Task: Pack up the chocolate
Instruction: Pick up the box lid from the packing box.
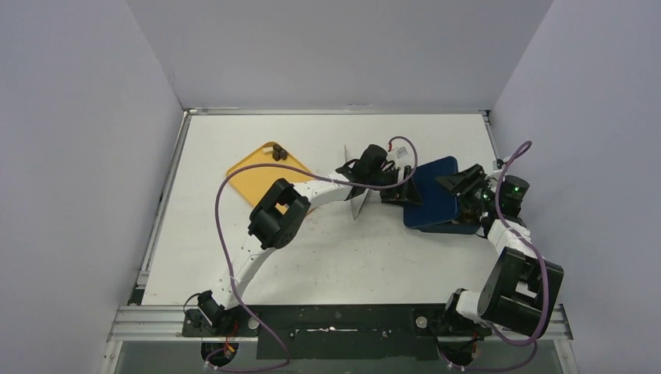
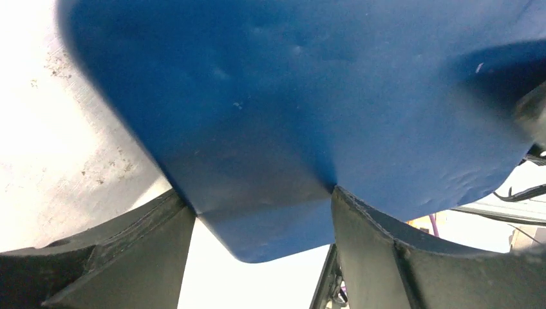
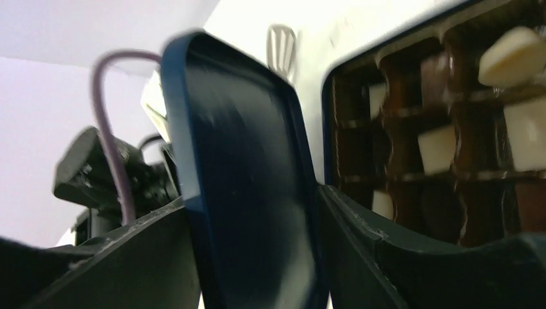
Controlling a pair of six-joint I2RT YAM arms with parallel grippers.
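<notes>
A dark blue lid [image 1: 431, 189] hangs tilted between both grippers, above the blue box [image 1: 456, 227]. My left gripper [image 1: 399, 189] has its fingers on both sides of the lid's corner [image 2: 270, 225]; the lid fills that view. My right gripper [image 1: 461, 185] grips the lid's other side, and the lid [image 3: 251, 193] stands on edge between its fingers. The open box [image 3: 329, 122] shows at the right of the right wrist view, its brown compartments holding cream and dark chocolate pieces [image 3: 512, 55]. Two dark chocolate pieces [image 1: 279, 153] lie on the yellow tray [image 1: 257, 178].
Long metal tongs [image 1: 357, 195] lie on the table just left of the lid, under the left arm's wrist; their tip shows in the right wrist view [image 3: 281, 48]. Purple cables loop over both arms. Walls close the table on three sides.
</notes>
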